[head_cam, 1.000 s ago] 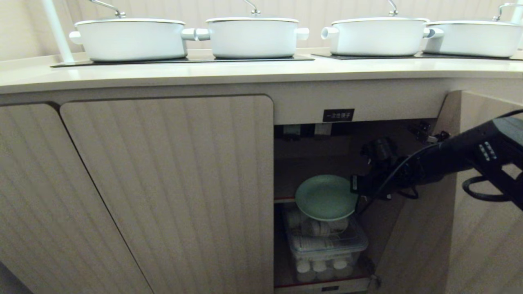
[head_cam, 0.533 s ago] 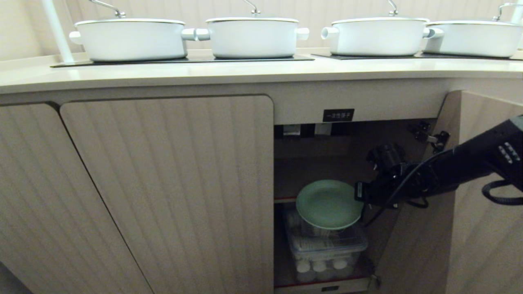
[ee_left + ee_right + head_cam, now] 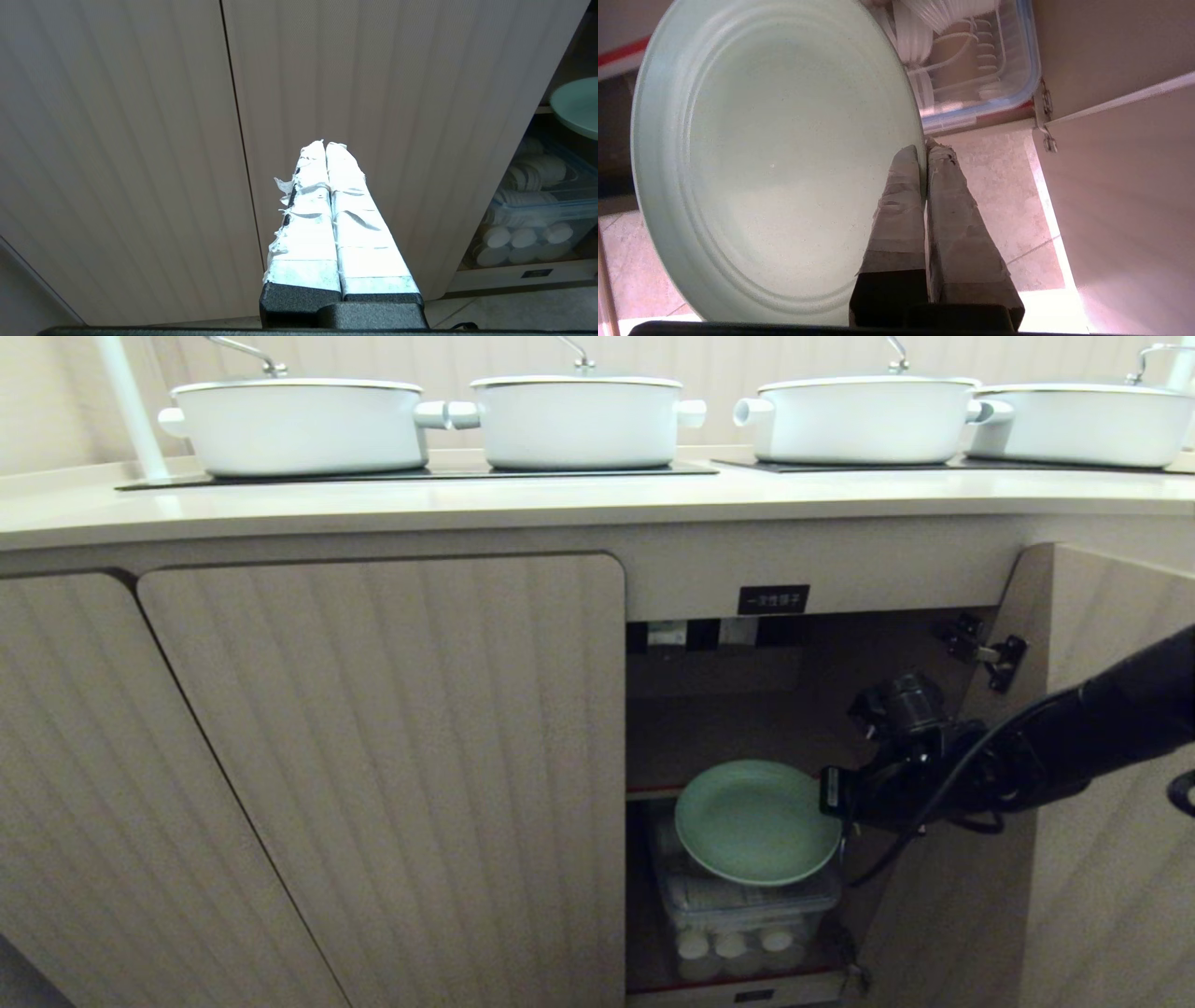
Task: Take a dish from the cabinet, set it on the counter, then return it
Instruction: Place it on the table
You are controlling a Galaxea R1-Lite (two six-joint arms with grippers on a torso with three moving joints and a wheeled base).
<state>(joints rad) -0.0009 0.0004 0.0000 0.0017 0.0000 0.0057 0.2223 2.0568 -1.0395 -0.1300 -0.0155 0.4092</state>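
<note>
The right end effector (image 3: 834,795) reaches into the open cabinet (image 3: 373,756) from the right, its taped fingers (image 3: 901,196) pinched tight on the rim of the dish (image 3: 756,821). The dish, a smooth mint-green round with a shallow raised edge, hangs in the air at the mouth of the opening, tilted a little, just in front of the wooden shelf (image 3: 649,793). Directly below it sits a clear plastic box (image 3: 747,905) with a blue-edged lid, packed with white round lids and small cups. The open door (image 3: 1102,784) stands to the right, its black hinge (image 3: 990,649) near the arm and a black cable looping under the wrist. A small black label (image 3: 773,599) with white characters sits above the opening. The closed doors to the left are beige and ribbed in vertical grooves, with rounded corners. Up on the cream desk (image 3: 560,495), four glossy white pots (image 3: 579,420) rest on black glass panels. The left end effector (image 3: 325,149), wrapped in frayed white tape, is pressed together and points at the closed ribbed doors, well apart from the dish.
</note>
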